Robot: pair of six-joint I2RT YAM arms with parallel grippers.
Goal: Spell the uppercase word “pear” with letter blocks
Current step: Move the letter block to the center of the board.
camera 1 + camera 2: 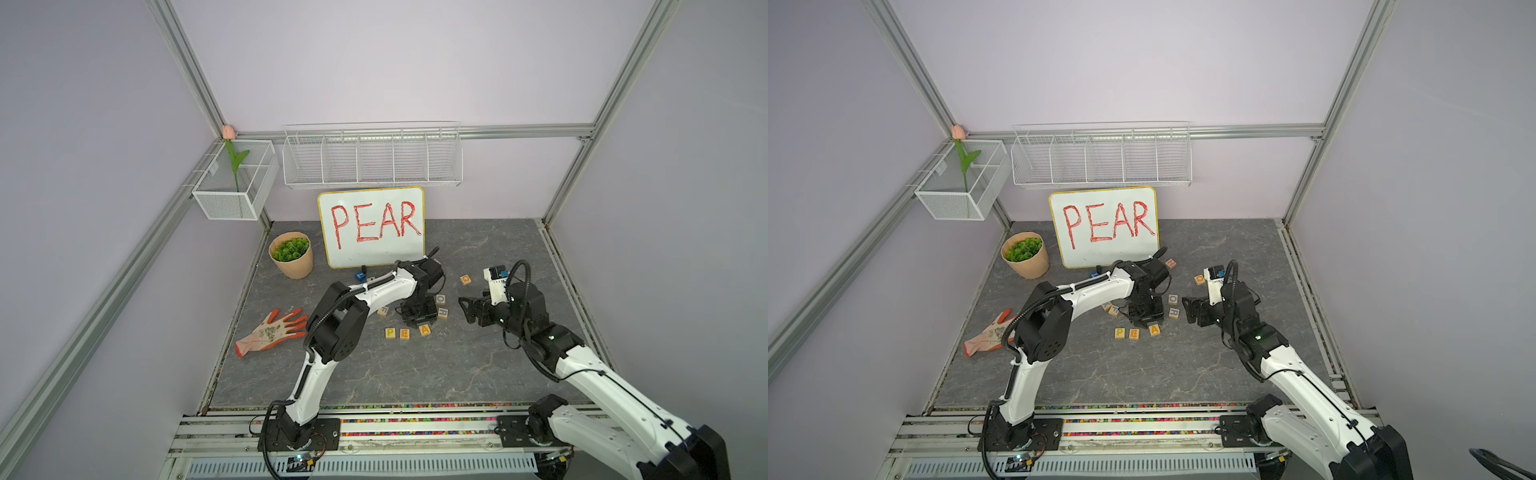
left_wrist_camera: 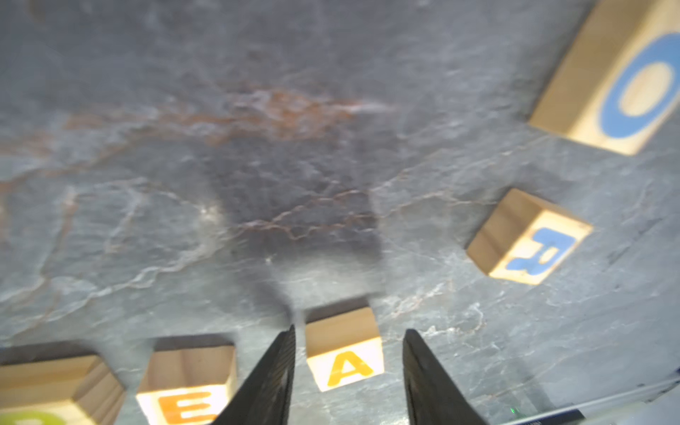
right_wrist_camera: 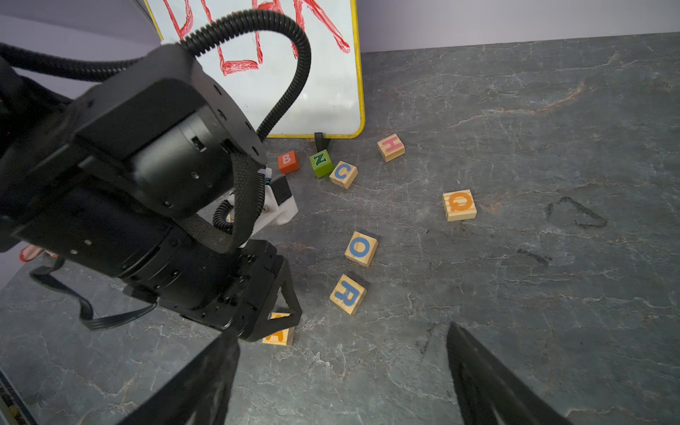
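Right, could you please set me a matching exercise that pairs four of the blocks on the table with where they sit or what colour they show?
Things:
1. A block
2. R block
3. B cube
4. Q block

Descriptions:
a. painted red all over
b. orange letter, lying apart from the other blocks
c. between the jaws of the left pincer
d. blue letter, next to the O block

Pairs: 1-c; 2-d; 3-a; 4-b
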